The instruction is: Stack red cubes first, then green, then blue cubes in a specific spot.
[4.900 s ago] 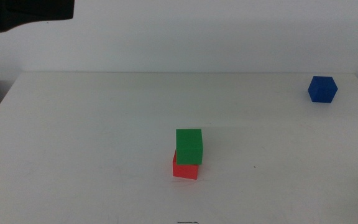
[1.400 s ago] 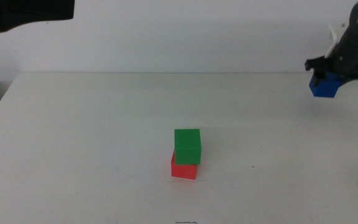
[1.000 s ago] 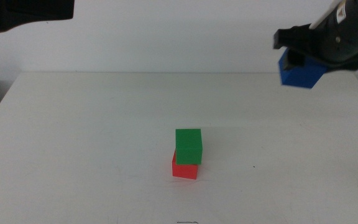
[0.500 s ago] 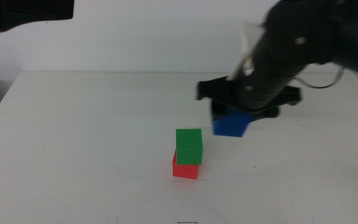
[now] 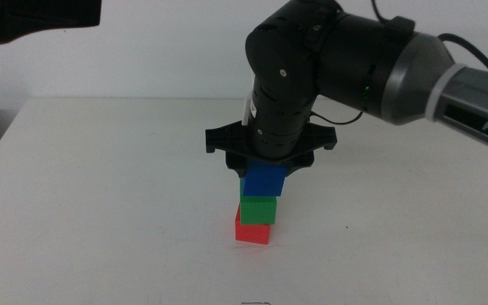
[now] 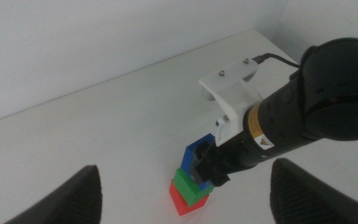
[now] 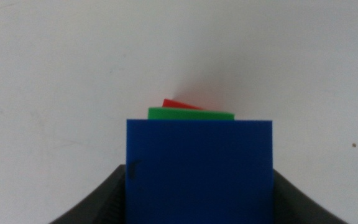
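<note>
The red cube (image 5: 252, 231) lies on the white table with the green cube (image 5: 258, 209) stacked on it. Directly above the green one is the blue cube (image 5: 263, 180), held by my right gripper (image 5: 263, 169), which is shut on it from above. Whether blue touches green I cannot tell. In the right wrist view the blue cube (image 7: 199, 168) fills the space between the jaws, and only thin edges of the green cube (image 7: 191, 114) and red cube (image 7: 178, 104) show past it. My left gripper (image 6: 188, 186) hangs high above the stack (image 6: 188, 186), open and holding nothing.
The bulky right arm (image 5: 346, 59) reaches in from the right over the table's middle. A dark shape (image 5: 32, 17) sits in the upper left corner of the middle view. White tabletop (image 5: 100, 186) surrounds the stack.
The right gripper took the blue cube from the far right of the table, lifted it, and carried it left. It now holds the cube over the green cube.
</note>
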`<state>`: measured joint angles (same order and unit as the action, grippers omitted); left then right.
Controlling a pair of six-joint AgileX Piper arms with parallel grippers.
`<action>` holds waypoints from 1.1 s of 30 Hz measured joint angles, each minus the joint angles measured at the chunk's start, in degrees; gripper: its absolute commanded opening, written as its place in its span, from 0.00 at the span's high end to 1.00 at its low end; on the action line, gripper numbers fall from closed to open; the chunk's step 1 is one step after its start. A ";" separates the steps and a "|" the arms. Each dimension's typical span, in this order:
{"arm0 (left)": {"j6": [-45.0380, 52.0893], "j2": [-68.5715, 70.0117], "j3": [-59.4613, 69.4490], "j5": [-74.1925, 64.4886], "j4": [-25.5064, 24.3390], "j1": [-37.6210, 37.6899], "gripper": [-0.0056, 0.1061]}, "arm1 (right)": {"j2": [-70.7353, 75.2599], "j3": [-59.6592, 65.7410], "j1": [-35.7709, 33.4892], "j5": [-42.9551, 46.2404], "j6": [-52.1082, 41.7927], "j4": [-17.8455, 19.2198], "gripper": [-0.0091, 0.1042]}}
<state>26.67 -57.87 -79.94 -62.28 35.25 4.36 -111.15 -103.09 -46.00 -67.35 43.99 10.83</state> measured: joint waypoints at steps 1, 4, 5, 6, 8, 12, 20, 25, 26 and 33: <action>0.00 0.00 0.00 0.00 0.00 0.00 0.13 | -0.30 -0.09 0.00 0.00 0.07 0.26 0.93; 0.00 0.00 0.00 0.00 0.00 0.00 0.13 | -0.86 -0.27 0.00 0.00 0.34 1.38 0.93; 0.00 0.00 0.00 0.00 0.00 0.00 0.13 | -0.98 -0.27 0.00 0.00 0.46 1.49 0.93; 0.00 0.00 0.00 0.00 0.00 0.00 0.13 | -1.09 -0.27 0.00 0.00 0.51 1.49 0.93; 0.00 0.00 0.00 0.00 0.00 0.00 0.13 | -1.26 -0.27 0.00 0.56 0.77 1.49 0.93; 0.00 0.00 0.00 0.00 0.00 0.00 0.13 | -1.26 -0.27 0.00 1.18 1.64 1.49 0.93; 0.00 0.00 0.00 0.00 0.00 0.00 0.13 | -1.26 -0.33 0.00 1.06 2.79 1.35 0.93; 0.00 0.00 0.00 0.00 0.00 0.00 0.13 | -1.26 -0.34 0.00 1.00 3.75 0.80 0.93; 0.00 0.00 0.00 0.00 0.00 0.00 0.13 | -1.32 -0.39 0.00 0.96 3.77 0.80 0.93; 0.00 0.00 0.00 0.00 0.00 0.00 0.13 | -2.85 -0.44 -0.93 -0.03 4.13 1.44 0.93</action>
<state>26.67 -57.87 -79.94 -62.28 35.25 4.36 -114.01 -103.53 -46.93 -67.38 48.11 12.27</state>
